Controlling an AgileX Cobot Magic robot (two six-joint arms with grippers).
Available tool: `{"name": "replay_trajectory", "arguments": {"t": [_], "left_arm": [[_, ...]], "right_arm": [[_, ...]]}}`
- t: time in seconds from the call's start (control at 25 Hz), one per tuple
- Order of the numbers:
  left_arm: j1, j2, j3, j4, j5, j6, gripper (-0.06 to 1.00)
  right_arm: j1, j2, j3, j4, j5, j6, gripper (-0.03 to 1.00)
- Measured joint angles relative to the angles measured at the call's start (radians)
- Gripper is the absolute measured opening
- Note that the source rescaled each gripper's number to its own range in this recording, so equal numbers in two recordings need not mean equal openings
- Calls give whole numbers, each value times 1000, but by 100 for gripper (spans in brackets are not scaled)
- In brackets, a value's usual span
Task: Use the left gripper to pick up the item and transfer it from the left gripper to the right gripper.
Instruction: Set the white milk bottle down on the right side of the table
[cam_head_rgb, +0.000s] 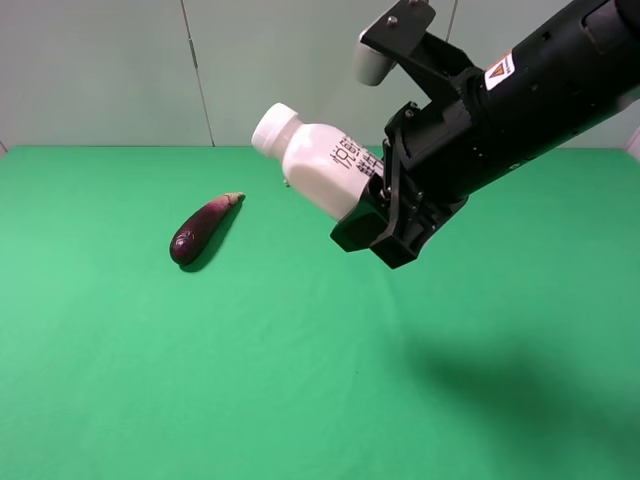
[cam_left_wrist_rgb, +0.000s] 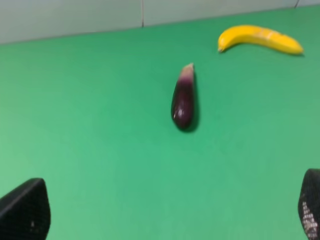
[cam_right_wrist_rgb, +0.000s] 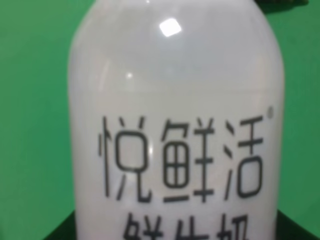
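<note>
The item (cam_head_rgb: 315, 165) hangs in the air above the green table (cam_head_rgb: 300, 400), tilted with its white cap up and toward the left of the high view and its base buried in the right gripper (cam_head_rgb: 372, 195). The black jaws are clamped on the bottle's lower end, so the printed label sits just beside them. Nothing lies between the bottle and the table below it.

The nearest other thing is the purple eggplant (cam_head_rgb: 203, 228), lying on the cloth lower and to the left, well apart from the bottle, its pale stem end pointing toward the wall (cam_head_rgb: 120, 70). A soft shadow (cam_head_rgb: 500, 380) falls on the cloth under the arm.

The right wrist view is nearly filled by the bottle (cam_right_wrist_rgb: 175, 100), close enough to show the dark characters of the label, with green at both sides. The left wrist view alone shows the whole yellow banana (cam_left_wrist_rgb: 260, 38), lying near the far edge of the cloth beyond the eggplant (cam_left_wrist_rgb: 183, 97). It also shows the left gripper (cam_left_wrist_rgb: 168, 210), which the high view does not: its two black fingertips (cam_left_wrist_rgb: 25, 210) stand wide apart with only bare cloth between them, gripping nothing.

The right arm reaches in from the upper right of the high view, sloping down toward the middle, its red-and-white sticker (cam_head_rgb: 498, 70) facing up.
</note>
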Motion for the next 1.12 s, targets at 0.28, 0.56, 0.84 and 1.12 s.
{"name": "replay_trajectory", "arguments": {"t": [0.28, 0.56, 0.84, 1.12], "left_arm": [[0, -123, 217, 44, -1, -1, 100], [0, -153, 381, 45, -22, -1, 99], [0, -153, 417, 21, -112, 27, 99], [0, -153, 417, -4, -117, 69, 98]], "right_arm": [[0, 0, 0, 2, 0, 0, 1], [0, 0, 0, 3, -8, 3, 1], [0, 0, 0, 6, -43, 48, 1], [0, 0, 0, 6, -64, 73, 1]]}}
